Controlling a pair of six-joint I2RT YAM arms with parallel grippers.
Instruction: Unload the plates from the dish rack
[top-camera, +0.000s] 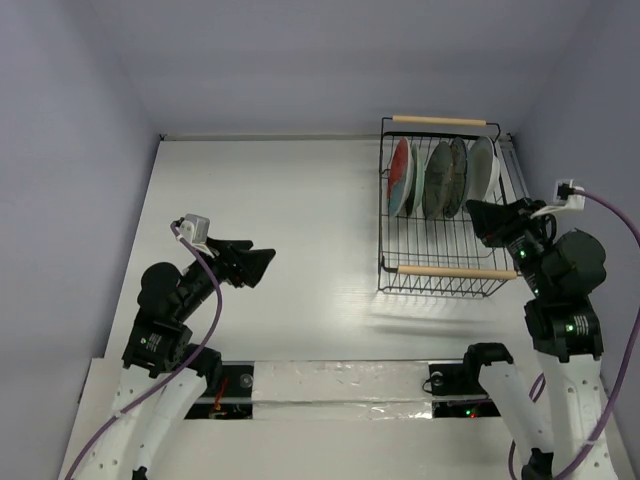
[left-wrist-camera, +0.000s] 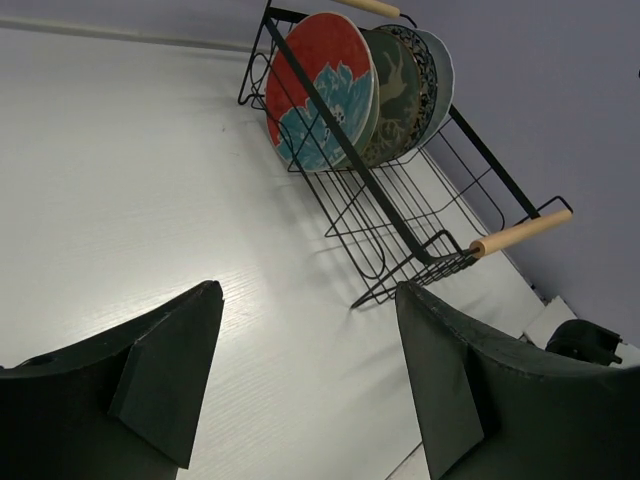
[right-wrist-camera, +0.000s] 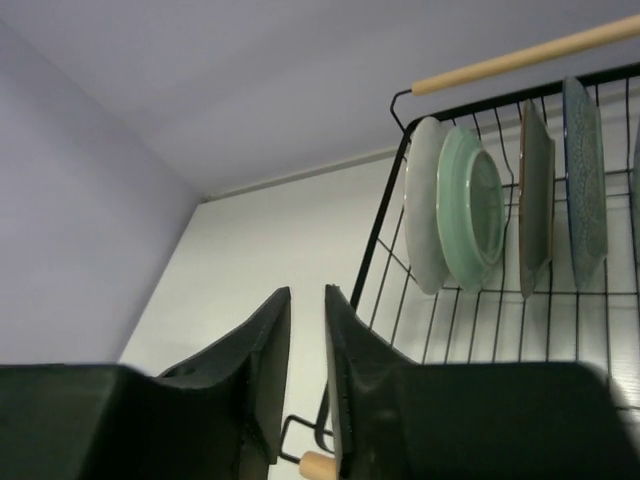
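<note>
Black rack (top-camera: 440, 225), about six plates (top-camera: 443, 177) upright, edge-on and overlapping.
My left gripper (left-wrist-camera: 305, 375) wide; right gripper (right-wrist-camera: 307, 375) nearly closed, empty.

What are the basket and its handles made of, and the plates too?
The dish rack looks like thin metal wire with a black coating: slim rods in an open grid. Its handles look like bare pale wood, round and matte. The plates seem to be glazed ceramic, smooth with printed patterns, though hard plastic can't be ruled out.
</note>
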